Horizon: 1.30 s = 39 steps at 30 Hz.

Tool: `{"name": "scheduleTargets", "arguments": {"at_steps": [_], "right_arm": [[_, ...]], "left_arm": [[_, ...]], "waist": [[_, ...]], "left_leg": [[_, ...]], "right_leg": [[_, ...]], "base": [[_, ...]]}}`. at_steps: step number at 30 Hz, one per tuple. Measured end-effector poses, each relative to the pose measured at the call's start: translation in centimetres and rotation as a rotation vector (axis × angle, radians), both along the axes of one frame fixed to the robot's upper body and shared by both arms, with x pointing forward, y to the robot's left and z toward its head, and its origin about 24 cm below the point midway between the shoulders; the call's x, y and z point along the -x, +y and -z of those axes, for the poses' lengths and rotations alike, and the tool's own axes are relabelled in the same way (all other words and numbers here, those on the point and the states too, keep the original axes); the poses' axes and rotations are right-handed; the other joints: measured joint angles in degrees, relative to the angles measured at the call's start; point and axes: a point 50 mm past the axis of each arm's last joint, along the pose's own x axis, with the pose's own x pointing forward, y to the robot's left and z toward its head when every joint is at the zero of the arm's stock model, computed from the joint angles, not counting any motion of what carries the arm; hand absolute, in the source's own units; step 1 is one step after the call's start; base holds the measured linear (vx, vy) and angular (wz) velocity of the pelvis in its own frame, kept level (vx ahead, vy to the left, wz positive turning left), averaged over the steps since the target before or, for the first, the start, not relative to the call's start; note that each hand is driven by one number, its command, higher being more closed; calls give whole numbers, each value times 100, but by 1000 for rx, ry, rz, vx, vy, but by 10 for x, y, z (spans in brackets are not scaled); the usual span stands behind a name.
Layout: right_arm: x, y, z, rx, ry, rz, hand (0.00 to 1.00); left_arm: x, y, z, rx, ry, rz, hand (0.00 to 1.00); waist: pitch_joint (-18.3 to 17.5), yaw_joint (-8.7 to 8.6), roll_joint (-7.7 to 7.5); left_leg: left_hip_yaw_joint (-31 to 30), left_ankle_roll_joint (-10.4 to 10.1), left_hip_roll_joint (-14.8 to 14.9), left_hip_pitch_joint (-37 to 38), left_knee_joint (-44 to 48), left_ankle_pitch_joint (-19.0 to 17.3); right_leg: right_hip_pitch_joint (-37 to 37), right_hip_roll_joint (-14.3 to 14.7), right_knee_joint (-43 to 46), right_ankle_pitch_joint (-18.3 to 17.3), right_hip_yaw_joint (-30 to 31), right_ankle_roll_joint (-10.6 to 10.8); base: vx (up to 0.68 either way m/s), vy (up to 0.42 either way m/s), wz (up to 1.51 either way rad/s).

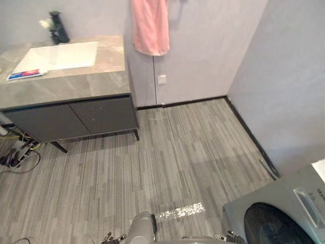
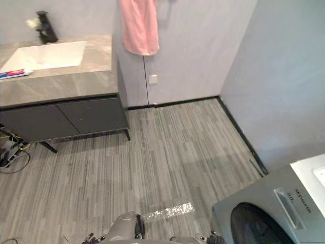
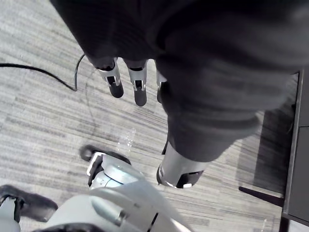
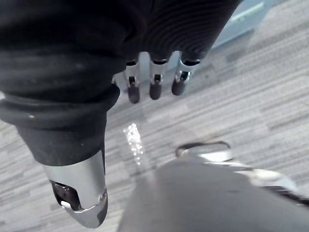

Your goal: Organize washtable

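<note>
Grey worktop (image 1: 76, 84), white sink (image 1: 61, 55).
Toothpaste tube (image 1: 25, 74) beside the sink, dark fixture (image 1: 58, 29) behind; left robot hand (image 3: 139, 91) and right robot hand (image 4: 155, 86) hang straight-fingered, empty.

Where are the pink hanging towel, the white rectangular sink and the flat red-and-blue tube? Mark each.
pink hanging towel (image 1: 150, 25), left eye view, middle of the cloth.
white rectangular sink (image 1: 61, 55), left eye view, bare basin floor.
flat red-and-blue tube (image 1: 25, 74), left eye view, middle of its body.

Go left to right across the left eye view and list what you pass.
toothpaste tube → pink towel → washing machine
</note>
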Motion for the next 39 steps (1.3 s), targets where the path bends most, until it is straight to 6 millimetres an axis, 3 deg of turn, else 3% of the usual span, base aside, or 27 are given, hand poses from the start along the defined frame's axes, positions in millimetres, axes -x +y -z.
{"name": "scheduleTargets", "arguments": {"at_steps": [1,2,3,6,7,9,11,13,14,15,16,17,18,20,22,24,26,27,28,30,31,32,33,35,37,38,39], "right_arm": [[2,4,1,-11,-1,10,0],[8,12,2,-34,-12,43,0],[10,14,2,-41,-18,61,0],[12,11,1,-35,-27,75,0],[9,11,0,-31,-45,75,0],[4,11,-1,-32,-64,79,0],[3,11,-2,-30,-72,89,0],[0,8,-3,-18,-79,78,0],[0,7,-3,-4,-72,62,0],[-6,3,-6,19,-84,26,0],[-11,2,-8,35,-102,6,0],[-20,-2,-13,62,-137,-40,0],[-29,-4,-17,81,-169,-83,0],[-42,3,-22,88,-219,-110,0],[-67,15,-32,82,-322,-137,0],[-90,19,-43,94,-405,-155,0],[-100,13,-52,111,-463,-142,0],[-102,13,-54,113,-474,-141,0],[-104,17,-57,104,-498,-135,0],[-111,13,-69,129,-573,-105,0],[-110,12,-74,141,-601,-60,0],[-112,13,-79,150,-630,-51,0],[-112,17,-86,153,-665,-64,0],[-111,25,-102,158,-753,-85,0],[-108,30,-114,164,-814,-92,0],[-103,28,-120,178,-843,-83,0],[-100,29,-118,178,-836,-75,0]], "left_arm": [[1,5,-1,-13,6,2,0],[-1,12,-2,-30,2,14,0],[-6,14,-3,-37,-7,25,0],[-17,12,-4,-34,-36,41,0],[-33,10,-7,-35,-82,49,0],[-50,5,-9,-29,-124,61,0],[-68,-5,-11,-11,-162,98,0],[-69,-13,-10,2,-165,102,0],[-65,-18,-8,12,-155,86,0],[-66,-23,-8,16,-155,86,0],[-70,-24,-9,16,-166,91,0],[-73,-28,-10,22,-177,83,0],[-73,-28,-10,15,-184,90,0],[-75,-26,-13,1,-206,109,0],[-83,-20,-21,-40,-264,178,0],[-88,-23,-27,-43,-315,196,0],[-87,-26,-33,-39,-359,181,0],[-87,-25,-35,-44,-371,175,0],[-86,-19,-40,-64,-399,155,0],[-98,-18,-52,-83,-478,151,0],[-109,-16,-63,-107,-538,156,0],[-118,-16,-71,-128,-578,154,0],[-124,-17,-78,-145,-606,152,0],[-140,-22,-100,-185,-712,165,0],[-157,-32,-123,-208,-836,187,0],[-170,-42,-148,-225,-964,194,0],[-173,-45,-158,-235,-1012,196,0]], "waist": [[11,-42,-142],[49,-126,-325],[60,-218,-384],[102,-228,-270],[90,-266,-220],[91,-364,-212],[81,-463,-168],[28,-571,-42],[-76,-597,33],[-79,-550,99],[-33,-544,133],[62,-504,248],[114,-443,302],[144,-300,317],[130,-190,84],[130,-132,134],[59,-3,184],[30,63,151],[-173,100,-126],[-170,-40,-178],[-107,-128,-220],[-7,-188,-279],[31,-196,-288],[59,-207,-135],[-25,-245,0],[-61,-396,-15],[-66,-388,-200]], "left_leg": [[112,27,-144,129,14,-119],[243,159,-367,462,2,-303],[311,246,-457,826,-1,-486],[372,310,-370,1677,-196,-851],[367,258,-223,2063,-442,-984],[319,223,-80,2368,-693,-1046],[281,60,108,2756,-1031,-1108],[188,-163,279,3086,-1257,-1188],[88,-289,430,3088,-968,-1156],[58,-477,540,2773,-87,-882],[61,-350,554,2506,574,-592],[77,-122,678,1967,2006,413],[163,-67,997,1461,3243,556],[306,10,1233,859,4109,266],[503,-117,1045,204,3641,-42],[769,-96,821,-198,1876,-124],[1038,-267,486,-304,-191,185],[1010,-59,383,-305,-324,685],[1121,363,46,-288,-263,641],[956,650,-118,-306,10,382],[736,642,-259,70,-27,96],[588,635,-368,469,-88,-64],[429,731,-446,990,-224,-140],[102,764,-386,1804,-564,-161],[-189,726,-227,2043,-715,-274],[-304,278,-97,2186,-750,-706],[-353,141,-146,2300,-743,-920]], "right_leg": [[-238,-110,786,-88,20,175],[-594,-264,2152,207,47,499],[-760,-319,2961,759,-3,586],[-1050,-395,3627,766,-647,110],[-1326,-433,3293,589,-1230,-164],[-1537,-496,2372,519,-1752,-149],[-1667,-488,462,771,-2082,-163],[-1607,-336,-529,1604,-2150,-266],[-1512,-170,-474,1951,-2099,-613],[-1417,-139,-321,1750,-2160,-679],[-1328,-136,-256,1658,-2161,-708],[-906,-71,-394,1484,-2143,-800],[-398,45,-637,1301,-2088,-875],[306,176,-946,1166,-1972,-1018],[883,17,-1473,816,-1884,-786],[1244,-33,-1718,609,-1801,-621],[1616,-91,-1980,380,-1787,-502],[1728,-127,-2067,320,-1747,-451],[1690,-378,-1875,247,-1627,-294],[1171,-521,-430,362,-1600,114],[641,-533,1262,913,-1244,984],[405,-515,2255,952,-1040,1041],[126,-477,3056,720,-873,622],[-297,-222,2926,408,-848,74],[-651,-7,1733,285,-830,-29],[-831,137,442,449,-689,-12],[-842,82,-76,766,-497,-48]], "base": [[369,211,-46],[461,197,-17],[489,181,-20],[407,97,-37],[420,43,-20],[446,-19,6],[553,-71,27],[780,-130,30],[923,-157,8],[770,-138,0],[709,-170,-13],[691,-164,-17],[688,-146,-28],[660,-78,-46],[666,-47,-39],[533,44,-24],[632,157,-9],[721,185,-14],[762,163,25],[741,149,80],[694,130,90],[793,103,94],[624,41,59],[513,-24,65],[501,-91,124],[496,-116,147],[532,-151,136]]}}
